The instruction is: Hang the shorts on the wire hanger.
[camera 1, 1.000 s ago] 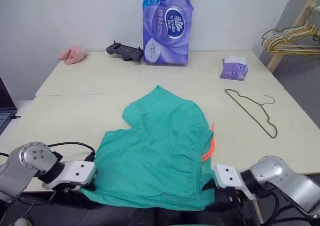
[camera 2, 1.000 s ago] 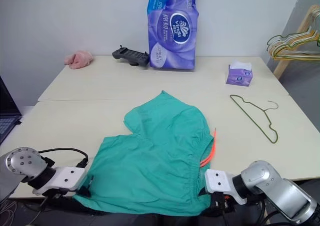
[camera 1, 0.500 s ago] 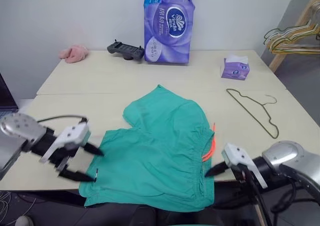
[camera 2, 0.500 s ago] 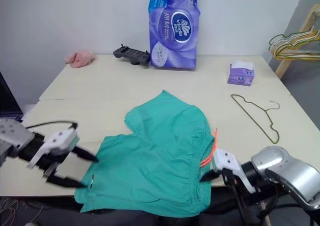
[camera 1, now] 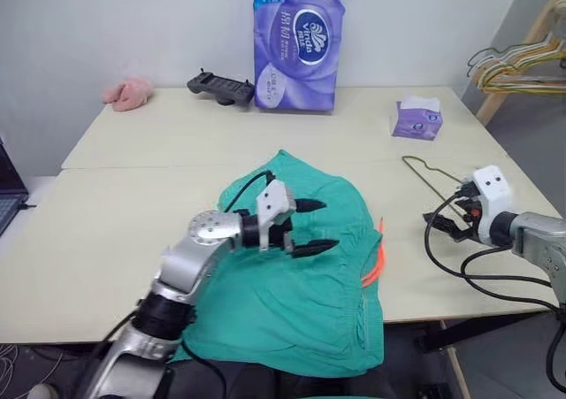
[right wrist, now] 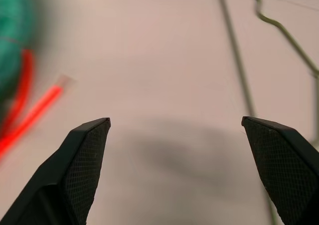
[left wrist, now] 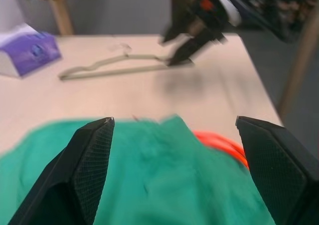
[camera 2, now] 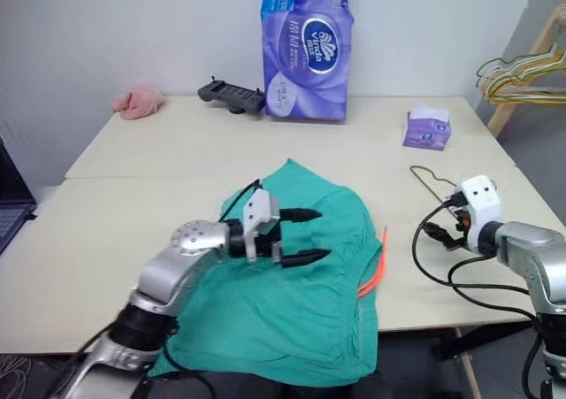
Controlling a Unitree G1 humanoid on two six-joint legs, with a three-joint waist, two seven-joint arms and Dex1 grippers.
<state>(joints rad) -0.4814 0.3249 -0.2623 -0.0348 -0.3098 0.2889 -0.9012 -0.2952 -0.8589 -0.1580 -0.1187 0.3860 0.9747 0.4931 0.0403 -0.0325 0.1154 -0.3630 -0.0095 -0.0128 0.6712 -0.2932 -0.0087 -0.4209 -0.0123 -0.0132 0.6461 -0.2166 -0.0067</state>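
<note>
Teal-green cotton, soft and rumpled, lies spread across the near half of the pale worktop (camera 1: 133, 195): the shorts (camera 1: 292, 302), gathered elastic waistband to the robot's right, one hem spilling over the front edge. A thin orange-red drawstring (camera 1: 376, 262) trails out of the waistband onto the bare surface.

Above the middle of the cloth hovers the left gripper (camera 1: 311, 226), pointing sideways toward the right, its black jaws wide apart and holding nothing. It seems placed to bridge the gap between garment and hanger.

Well off to the right lies the wire hanger (camera 1: 431, 172), a thin olive-grey triangle with a hook, flat on the worktop and apart from the shorts. The right gripper (camera 1: 442, 220) hangs just over its lower part, tilted down, jaws spread wide and empty; in its wrist view the wire runs between the tips, so I judge it is lining up to pick the hanger up.

Farther back stand a glossy purple tissue pack (camera 1: 296, 41), a small purple tissue box (camera 1: 416, 120), a black game controller (camera 1: 219, 88) and a pink fluffy cloth (camera 1: 126, 94).
</note>
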